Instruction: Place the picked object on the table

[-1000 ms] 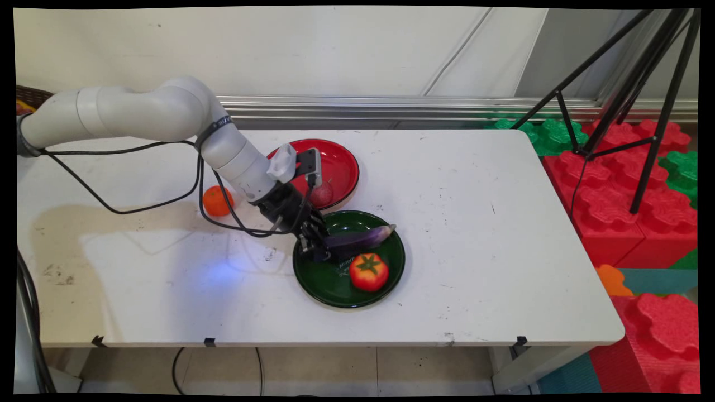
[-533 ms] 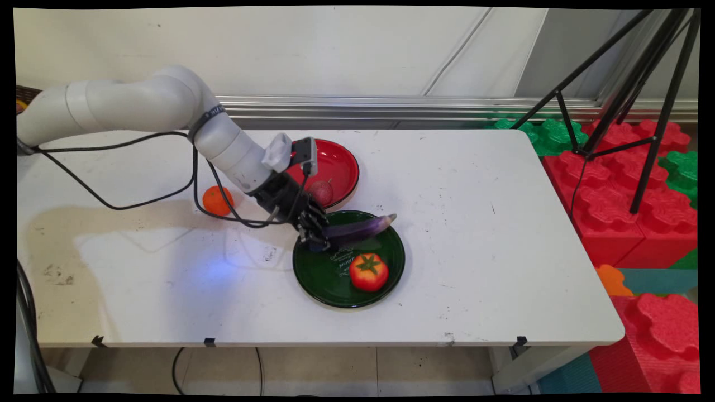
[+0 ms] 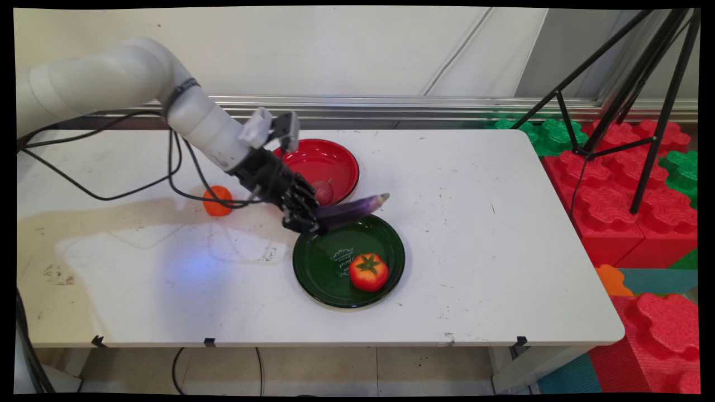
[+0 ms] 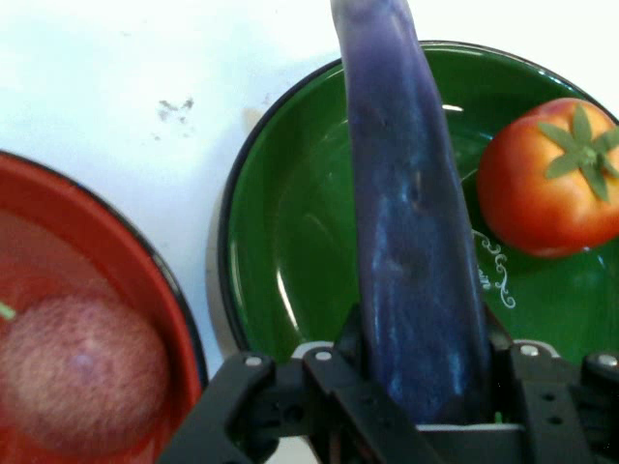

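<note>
Pincer (image 3: 306,222) clamps eggplant (image 3: 352,208) by its thick end, held level above green plate (image 3: 391,262), clear of tomato (image 3: 368,272).

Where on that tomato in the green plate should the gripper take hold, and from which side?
Probably from straight above, closing across the tomato's round middle. Its leafy stem cap faces up, and the green plate's rim would likely block a low sideways approach. The gripper is shut on the eggplant for now.
</note>
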Robot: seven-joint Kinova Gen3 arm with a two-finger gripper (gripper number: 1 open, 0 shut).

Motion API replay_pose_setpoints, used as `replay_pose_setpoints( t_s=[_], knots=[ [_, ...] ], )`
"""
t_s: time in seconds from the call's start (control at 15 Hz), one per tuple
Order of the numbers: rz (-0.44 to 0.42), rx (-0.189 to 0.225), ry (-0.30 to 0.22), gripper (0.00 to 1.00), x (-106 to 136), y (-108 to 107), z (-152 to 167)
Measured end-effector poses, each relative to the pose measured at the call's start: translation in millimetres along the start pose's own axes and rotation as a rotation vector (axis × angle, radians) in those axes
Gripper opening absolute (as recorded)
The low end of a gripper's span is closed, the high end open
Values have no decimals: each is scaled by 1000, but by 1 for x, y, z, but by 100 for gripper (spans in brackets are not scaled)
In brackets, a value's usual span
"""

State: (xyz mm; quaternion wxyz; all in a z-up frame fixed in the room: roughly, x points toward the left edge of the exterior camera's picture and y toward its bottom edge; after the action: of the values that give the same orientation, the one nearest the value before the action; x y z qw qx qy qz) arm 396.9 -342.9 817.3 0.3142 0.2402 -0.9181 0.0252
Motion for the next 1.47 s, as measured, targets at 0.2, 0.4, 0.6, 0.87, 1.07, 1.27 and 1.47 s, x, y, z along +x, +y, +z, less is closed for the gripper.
replay_pose_setpoints(
  t_s=[0.2, 0.4, 0.6, 0.87, 1.07, 1.27, 1.47],
  knots=[
    [3, 3, 2, 0, -9, -2, -27],
    [-1, 2, -5, 0, -21, -4, -54],
    [14, -2, -27, 0, -37, -6, -79],
    [95, -19, -80, 0, -65, -7, -107],
    [157, -31, -110, 0, -79, -9, -118],
    [255, -40, -146, 0, -96, -13, -128],
    [358, -51, -178, 0, -109, -18, -130]
  ],
)
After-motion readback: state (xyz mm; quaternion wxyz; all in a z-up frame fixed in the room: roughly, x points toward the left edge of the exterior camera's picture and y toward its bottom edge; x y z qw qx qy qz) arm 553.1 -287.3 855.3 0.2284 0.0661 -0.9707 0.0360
